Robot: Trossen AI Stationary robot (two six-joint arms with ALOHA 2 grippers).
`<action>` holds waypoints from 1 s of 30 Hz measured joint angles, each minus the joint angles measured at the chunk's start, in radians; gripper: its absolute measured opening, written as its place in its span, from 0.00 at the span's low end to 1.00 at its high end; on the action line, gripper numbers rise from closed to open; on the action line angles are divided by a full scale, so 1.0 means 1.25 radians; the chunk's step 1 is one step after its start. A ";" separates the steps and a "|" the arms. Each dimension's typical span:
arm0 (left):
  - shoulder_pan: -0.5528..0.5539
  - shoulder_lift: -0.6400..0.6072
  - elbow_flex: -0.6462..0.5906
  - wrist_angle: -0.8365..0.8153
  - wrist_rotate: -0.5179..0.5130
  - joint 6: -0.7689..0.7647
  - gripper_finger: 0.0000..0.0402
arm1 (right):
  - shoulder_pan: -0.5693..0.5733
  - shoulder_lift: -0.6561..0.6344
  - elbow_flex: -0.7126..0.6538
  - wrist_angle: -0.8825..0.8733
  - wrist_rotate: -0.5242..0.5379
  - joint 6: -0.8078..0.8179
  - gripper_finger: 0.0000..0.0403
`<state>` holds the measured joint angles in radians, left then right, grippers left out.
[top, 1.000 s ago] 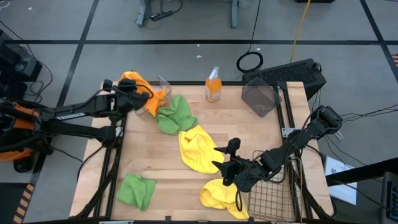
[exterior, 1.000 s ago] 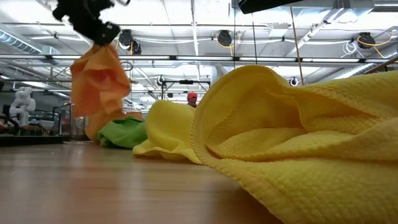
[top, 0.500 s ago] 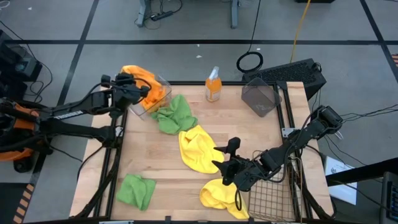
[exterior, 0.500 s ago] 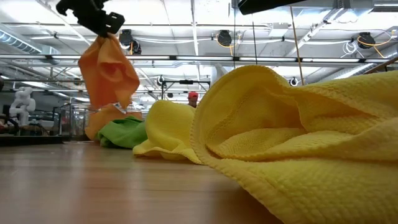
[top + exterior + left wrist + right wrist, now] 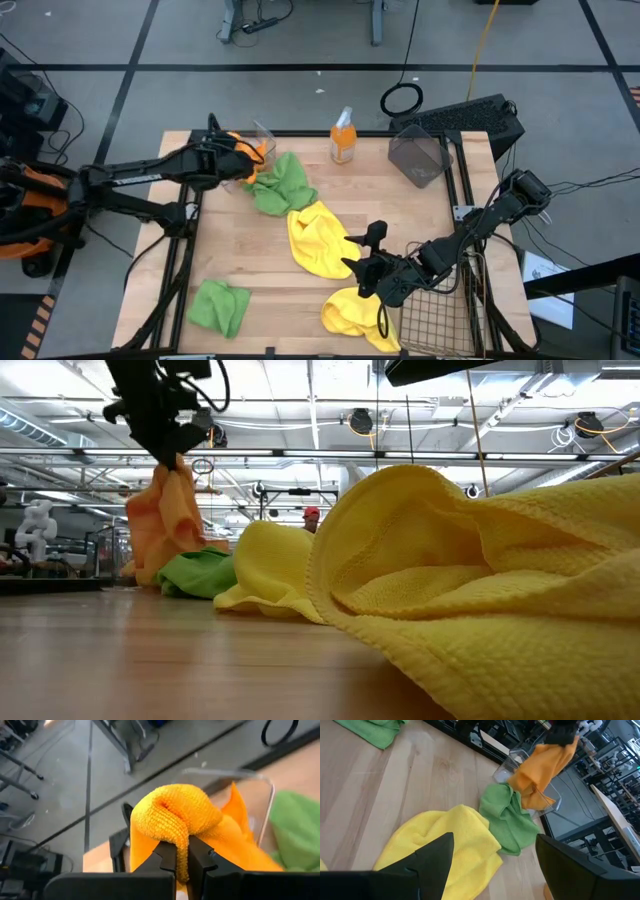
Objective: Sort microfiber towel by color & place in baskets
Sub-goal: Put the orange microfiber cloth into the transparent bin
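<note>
readable 'TROSSEN' label on the left arm, spray bottle (image 5: 343,138) print perhaps too small

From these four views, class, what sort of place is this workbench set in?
Most likely a robotics lab or workshop: a wooden table on a taped concrete floor, exposed ceiling pipes and lamps, and a white humanoid figure in the background.

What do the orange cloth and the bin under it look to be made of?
Orange cloth: soft, matte microfiber-like fabric, judging by its fine looped weave and limp folds. Bin: apparently clear, glossy hard plastic; the floor shows through its walls and the rim catches light.
</note>
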<state>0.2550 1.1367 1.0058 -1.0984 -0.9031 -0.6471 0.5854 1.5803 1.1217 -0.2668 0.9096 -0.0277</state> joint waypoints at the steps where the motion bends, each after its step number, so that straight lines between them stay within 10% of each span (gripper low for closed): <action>1: 0.000 0.015 0.000 -0.003 0.005 -0.002 0.04 | 0.000 0.000 0.000 0.000 0.000 0.000 0.68; 9: 0.048 0.089 0.000 0.006 -0.006 0.005 0.06 | 0.000 0.000 0.000 -0.001 -0.017 0.000 0.68; 26: 0.455 0.155 0.012 0.166 0.462 0.417 0.07 | -0.093 0.000 0.000 0.025 -0.023 -0.132 0.68; 30: 0.471 0.206 0.012 0.162 0.496 0.422 0.07 | -0.182 0.000 -0.001 0.108 -0.188 -0.167 0.68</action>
<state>0.8436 1.3946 1.0210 -0.8956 -0.2836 -0.1201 0.3585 1.5803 1.1210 -0.1317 0.6745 -0.2360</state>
